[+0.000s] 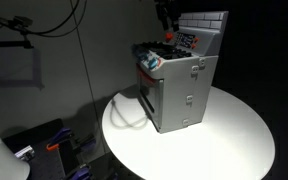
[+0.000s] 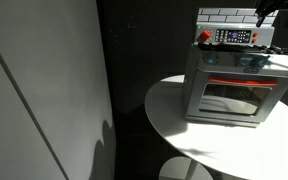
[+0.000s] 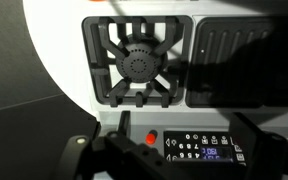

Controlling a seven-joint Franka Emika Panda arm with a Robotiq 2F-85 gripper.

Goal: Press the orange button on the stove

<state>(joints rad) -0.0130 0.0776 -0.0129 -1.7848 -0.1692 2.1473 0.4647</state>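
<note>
The grey toy stove (image 1: 179,95) stands on a round white table (image 1: 234,140); it also shows in an exterior view (image 2: 234,85) with its oven door facing the camera. In the wrist view I look down on its top: a black burner grate (image 3: 137,62), a dark griddle (image 3: 239,60), a black keypad panel (image 3: 206,148) and the small orange button (image 3: 150,137) left of the panel. My gripper (image 3: 184,140) hovers above the back of the stove top (image 1: 164,15), (image 2: 269,12), apart from it. Its dark fingers sit spread on either side of the panel, open and empty.
The tiled back panel (image 1: 204,22) rises just behind the gripper. A red knob (image 2: 205,36) sits at the stove top's corner. A pale wall or partition (image 2: 44,90) stands beside the table. Cables hang overhead and clutter (image 1: 54,145) lies beside the table.
</note>
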